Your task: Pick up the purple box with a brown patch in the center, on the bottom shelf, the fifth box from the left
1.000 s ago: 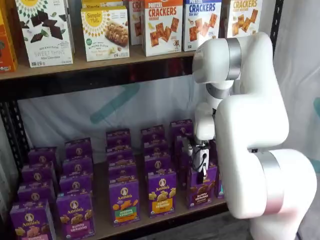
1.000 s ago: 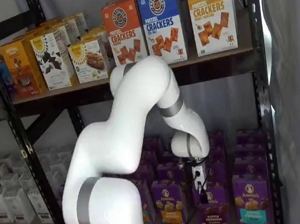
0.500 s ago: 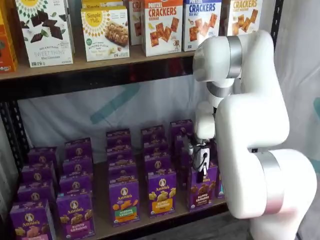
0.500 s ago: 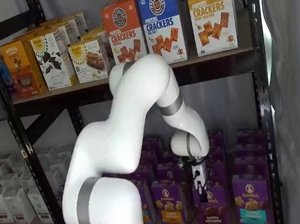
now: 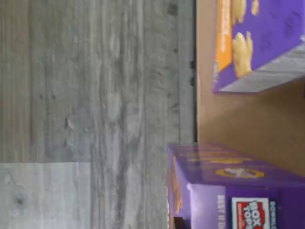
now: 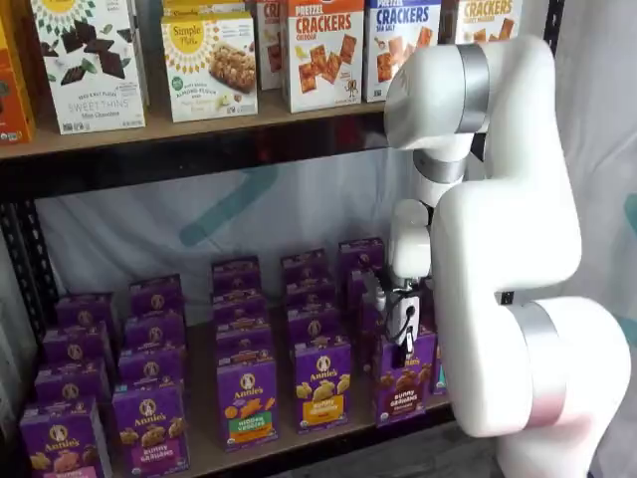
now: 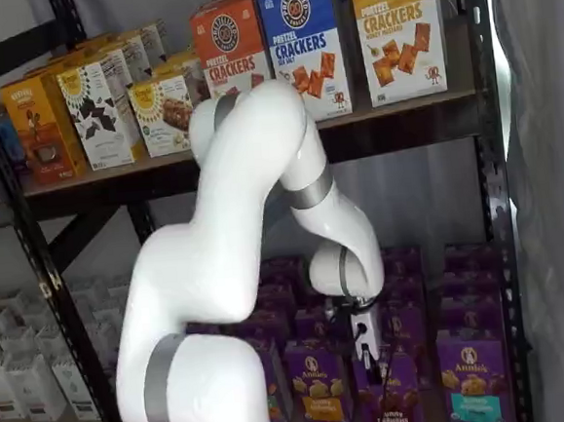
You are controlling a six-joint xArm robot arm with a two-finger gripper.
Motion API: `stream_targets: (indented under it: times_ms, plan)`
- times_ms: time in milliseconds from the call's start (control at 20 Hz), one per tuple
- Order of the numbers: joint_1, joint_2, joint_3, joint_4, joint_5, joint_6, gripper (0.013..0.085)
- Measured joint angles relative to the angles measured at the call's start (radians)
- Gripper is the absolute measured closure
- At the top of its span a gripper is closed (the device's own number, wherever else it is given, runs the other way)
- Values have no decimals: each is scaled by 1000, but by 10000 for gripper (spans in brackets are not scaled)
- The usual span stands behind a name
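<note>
The purple box (image 6: 403,383) with brown bunny crackers on its front stands at the front of the bottom shelf (image 6: 199,438), right of centre. In a shelf view it (image 7: 390,408) leans a little to the left. My gripper (image 6: 402,344) hangs straight above it, its black fingers down on the carton's top and shut on it; it also shows in a shelf view (image 7: 369,356). The wrist view shows a purple carton top (image 5: 228,186) very close, over the tan shelf deck (image 5: 238,119).
A purple carton with an orange band (image 6: 321,383) stands just left of the box, and one with a teal band (image 7: 469,392) just right. More purple cartons fill the rows behind. Cracker boxes (image 6: 323,55) line the upper shelf. Grey floor (image 5: 95,95) lies past the shelf's front rail.
The arm's upper joints have risen and swung. The gripper and the purple box have shifted together, the box sliding sideways and tilting slightly.
</note>
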Motion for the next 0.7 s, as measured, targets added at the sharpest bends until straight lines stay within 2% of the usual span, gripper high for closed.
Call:
stream_targets:
  times_ms: [150,250,350,400,700]
  plan:
    - [11,-69,83,17,4,-6,690]
    - [21,-133,156,10,3,11,690]
    - [27,-194,223,-46,-5,71,690]
    - [30,-220,250,-54,-7,82,690]
    - [57,-381,398,-8,-3,64,690]
